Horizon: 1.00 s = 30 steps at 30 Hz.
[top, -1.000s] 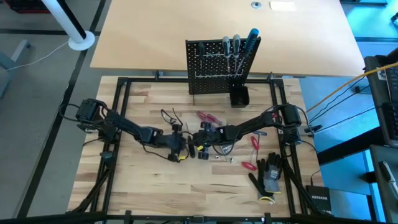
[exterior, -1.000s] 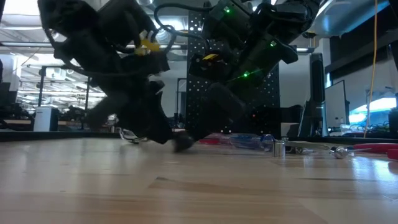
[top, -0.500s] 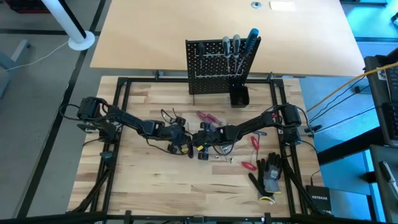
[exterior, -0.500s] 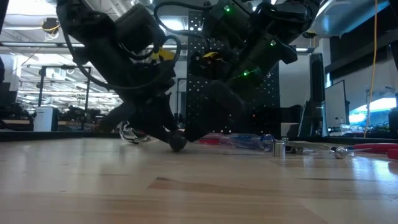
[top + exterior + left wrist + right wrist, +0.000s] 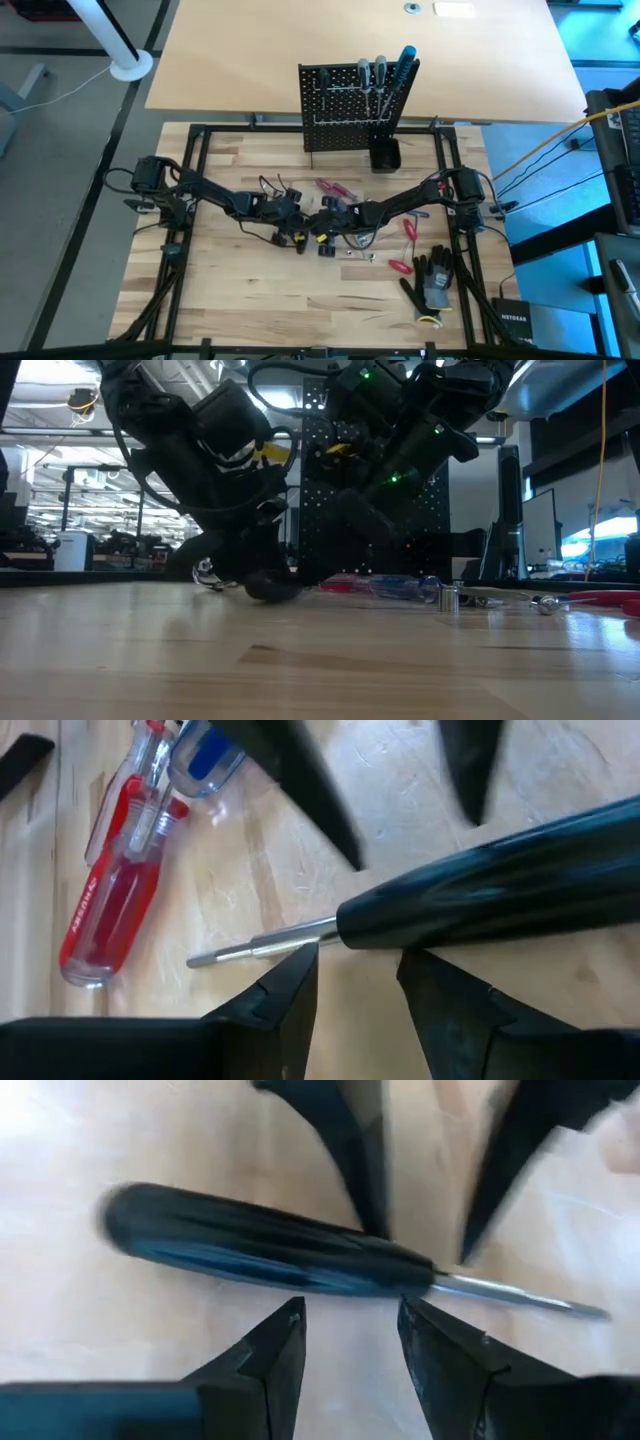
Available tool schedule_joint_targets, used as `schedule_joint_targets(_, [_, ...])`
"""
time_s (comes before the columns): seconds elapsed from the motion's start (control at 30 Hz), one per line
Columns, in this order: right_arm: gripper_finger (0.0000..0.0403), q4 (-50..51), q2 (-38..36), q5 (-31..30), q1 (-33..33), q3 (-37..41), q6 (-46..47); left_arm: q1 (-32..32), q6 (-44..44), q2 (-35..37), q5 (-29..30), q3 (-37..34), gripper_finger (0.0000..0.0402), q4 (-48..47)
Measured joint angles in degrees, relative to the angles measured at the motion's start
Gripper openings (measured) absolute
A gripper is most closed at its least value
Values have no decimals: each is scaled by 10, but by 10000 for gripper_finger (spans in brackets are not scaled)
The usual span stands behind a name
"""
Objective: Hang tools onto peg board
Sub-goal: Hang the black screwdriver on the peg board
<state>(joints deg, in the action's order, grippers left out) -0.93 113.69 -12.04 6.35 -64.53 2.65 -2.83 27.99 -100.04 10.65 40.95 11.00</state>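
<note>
A black-handled screwdriver (image 5: 480,890) with a thin metal shaft (image 5: 260,942) lies flat on the wooden table at its middle. It also shows in the right wrist view (image 5: 250,1245). My left gripper (image 5: 355,975) is open, low over the table on one long side of the screwdriver. My right gripper (image 5: 350,1330) is open on the opposite long side, facing it. In the high view the two grippers (image 5: 298,225) (image 5: 326,222) meet there. The peg board (image 5: 340,110) stands at the table's far edge with several screwdrivers (image 5: 375,75) hung on it. My left gripper's fingertips (image 5: 300,965) stand right beside the handle's shaft end; I cannot tell whether they touch it. My right gripper's fingertips (image 5: 290,1320) stand right beside the handle from the other side; I cannot tell whether they touch it.
Red and blue clear-handled screwdrivers (image 5: 110,910) (image 5: 335,188) lie just beyond the black one, toward the peg board. A small black cup (image 5: 385,155) stands at the board's foot. Red-handled tools (image 5: 408,230) and black gloves (image 5: 435,280) lie at the near right. Small metal bits (image 5: 448,598) lie on the table.
My left gripper has moved only a little, staying low over the table beside the black screwdriver and close to my right gripper.
</note>
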Motion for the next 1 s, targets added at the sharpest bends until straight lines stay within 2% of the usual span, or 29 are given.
schedule_joint_targets(0.13, [163,16,0,-49,0,0,-1,-18,-42,0,-4,0,141,2])
schedule_joint_targets(0.3, [163,-10,0,-100,-3,0,0,-52,-64,-1,-13,-1,141,14])
schedule_joint_targets(0.4, [163,-36,4,-85,-5,0,0,-67,-79,-2,-28,-2,141,34])
schedule_joint_targets(0.6, [163,-36,18,-79,-4,0,-10,-66,-124,-2,-20,-2,141,41])
schedule_joint_targets(0.8, [163,-35,-10,-97,-3,0,-14,-73,-108,-2,-13,-2,141,47])
schedule_joint_targets(1.0, [163,83,-63,-98,-3,0,15,-92,-76,4,34,-2,141,36])
